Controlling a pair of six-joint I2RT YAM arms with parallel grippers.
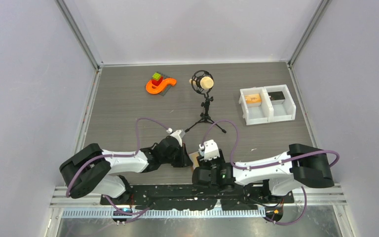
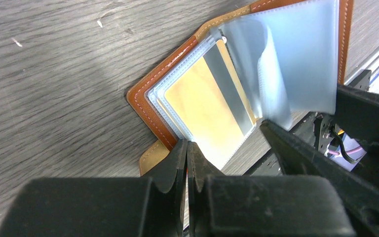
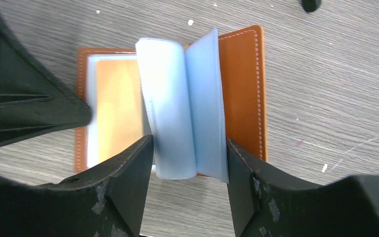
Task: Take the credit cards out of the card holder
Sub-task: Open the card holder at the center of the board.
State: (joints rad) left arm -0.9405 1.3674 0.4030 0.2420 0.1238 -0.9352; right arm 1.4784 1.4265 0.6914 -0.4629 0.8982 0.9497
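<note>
R pincer [image 3: 188,148] is spread, its fingers [image 3: 133,173] straddling a standing bunch of pale blue sleeves [image 3: 177,98]. Each finger sits right at the bunch's side, but whether they press it can't be told.

L pincer [image 2: 187,148] is pressed together, tips at the edge of the holder [image 3: 242,74], by the sleeve w/ the card. Whether anything is nipped btw the tips is hidden by the fingers themselves.

The holder lies open, brown leather down, at the near edge of the tabletop [image 1: 128,108], about mid-way, btw the two arms. From the top cam only a small tan sliver shows; the wrists cover the rest.

One gold card [image 2: 202,103] w/ a grey stripe shows through a clear sleeve on the L pincer's side, its lower end cut off behind the fingers. Other cards: can't tell, the frosted sleeves blur what's inside. A brown tab [image 2: 153,157] pokes out by the L fingers, partly hidden.

Far part of the tabletop:
- orange toy [image 1: 159,85] toward the far-left corner
- mic [image 1: 203,84] on a tripod, mid
- white bin [image 1: 256,120] toward the far-right corner, contents too small to make out
</note>
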